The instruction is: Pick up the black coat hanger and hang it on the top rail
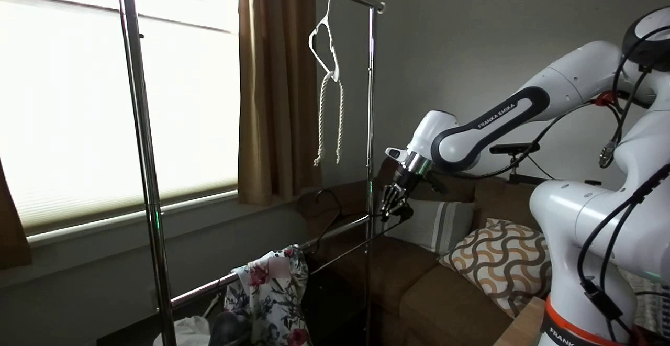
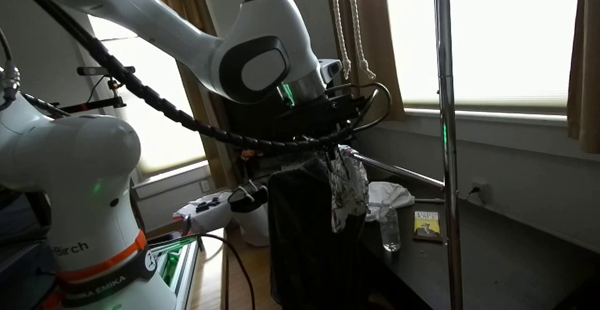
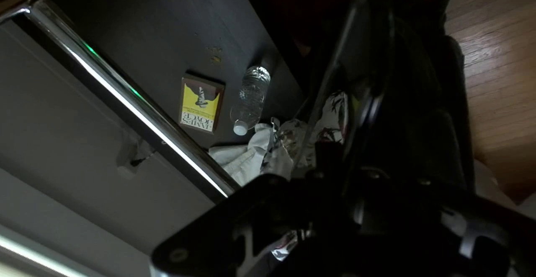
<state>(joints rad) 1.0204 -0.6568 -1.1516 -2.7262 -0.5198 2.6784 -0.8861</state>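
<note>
Apparently a home's living room: behind the pincer [image 1: 386,213] in an exterior view, a brown sofa [image 1: 445,296] and wavy-patterned cushion [image 1: 500,259]; well apart from the pincer, a curtained window [image 1: 191,100]; lower than the pincer, a book [image 2: 426,225] on a counter [image 2: 497,258].

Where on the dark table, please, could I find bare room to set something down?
In the wrist view, the dark table looks bare between the book, the small crumbs and the metal bar. It is crowded where the bottle and white bundle sit close together.
</note>
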